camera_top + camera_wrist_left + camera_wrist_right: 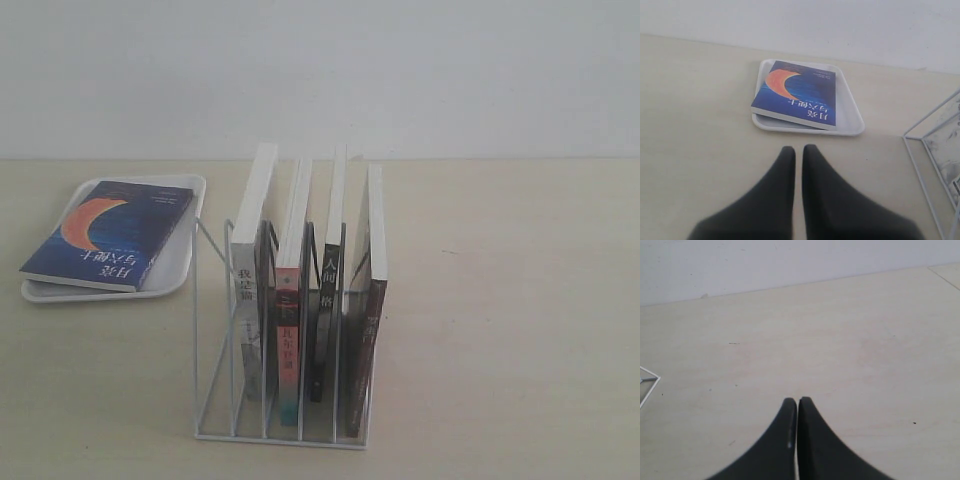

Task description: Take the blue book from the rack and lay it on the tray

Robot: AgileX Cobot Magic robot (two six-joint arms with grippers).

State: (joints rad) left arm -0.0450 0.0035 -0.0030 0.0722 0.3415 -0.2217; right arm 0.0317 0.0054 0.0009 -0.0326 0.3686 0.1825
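One dark blue paperback [108, 232] with an orange crescent moon lies flat, slightly askew, on the single flat white plastic tray [178, 255], left of the white wire rack [283, 441]. The rack holds four upright books [300, 300]. Only the wrist views show the black left gripper [798, 150] and right gripper [797, 401], each closed tight on nothing above the pale wooden table [500, 300].

The blue book [108, 232] is showing a smooth paper cover with a faint sheen. The tray [172, 268] is looking like smooth white plastic. The rack [280, 441] is showing thin, white-coated wire. The table [500, 330] is showing pale, matt wood grain.
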